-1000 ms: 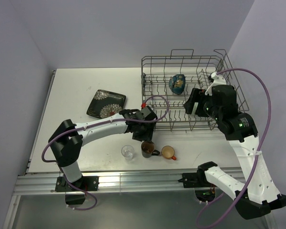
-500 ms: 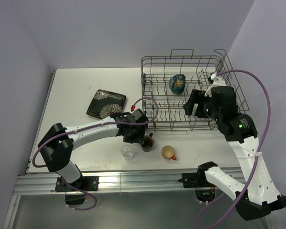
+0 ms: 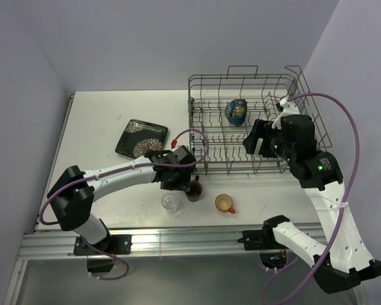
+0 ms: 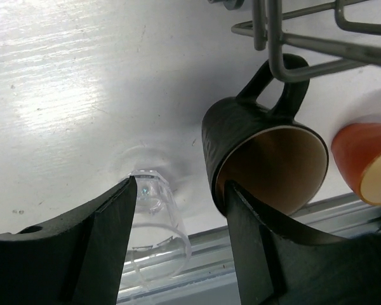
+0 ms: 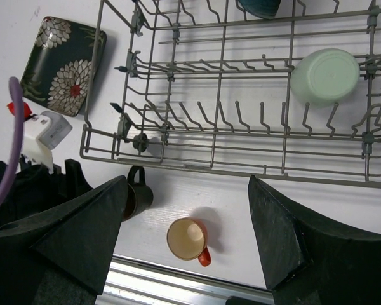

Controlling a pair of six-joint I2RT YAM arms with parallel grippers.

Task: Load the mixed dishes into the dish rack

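Observation:
My left gripper (image 3: 180, 185) is open and low over the table, with the small clear glass (image 3: 171, 202) to its near left and the dark brown mug (image 3: 194, 190) to its right. In the left wrist view the glass (image 4: 153, 219) stands between the fingers close to the left one, and the right fingertip (image 4: 232, 194) is against the brown mug's (image 4: 267, 162) rim. The mug's handle sits under the dish rack's (image 3: 241, 77) bottom wire (image 4: 305, 41). My right gripper (image 3: 257, 136) is open and empty above the rack. The blue bowl (image 3: 236, 111) and pale green cup (image 5: 325, 76) are in the rack.
The small orange mug (image 3: 224, 203) stands upright near the table's front edge, also in the right wrist view (image 5: 189, 239). The dark flowered square plate (image 3: 141, 138) lies flat left of the rack. The rack's front rail (image 5: 222, 166) is just beyond the mugs.
My left gripper has moved left from over the brown mug to between glass and mug. The brown mug has turned and slid toward the rack. The right arm is still.

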